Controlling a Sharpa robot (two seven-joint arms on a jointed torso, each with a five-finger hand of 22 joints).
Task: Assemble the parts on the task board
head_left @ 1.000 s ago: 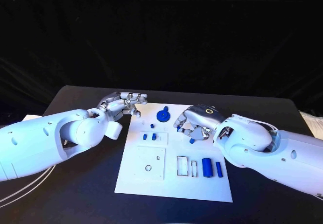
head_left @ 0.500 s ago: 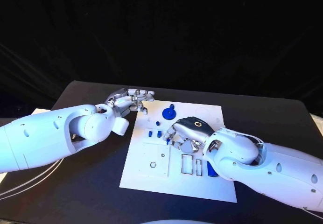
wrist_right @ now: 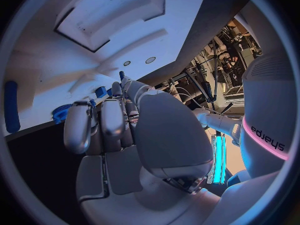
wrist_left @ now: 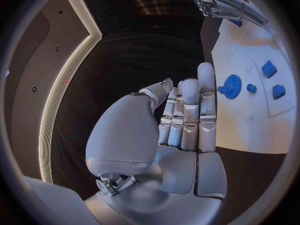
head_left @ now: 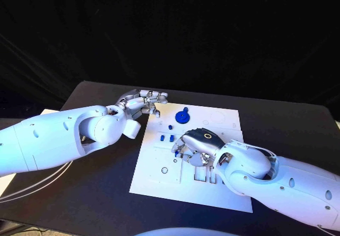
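Note:
The white task board lies mid-table. A blue gear stands near its far edge, with two small blue parts just nearer. My right hand hovers over the board's middle with fingers curled. In the left wrist view a small blue part shows at the right hand's fingertips. My left hand sits at the board's far left corner, its fingers stretched side by side and holding nothing. The gear lies just beyond them. In the right wrist view a blue cylinder lies on the board.
A raised square plate with holes occupies the board's near left part. Bare black table surrounds the board. White cables run along the table's left side. My right forearm covers the board's near right part.
The whole picture has shifted, so the camera moved. My right hand has travelled from the board's right side to its middle. My left hand stays by the far left corner.

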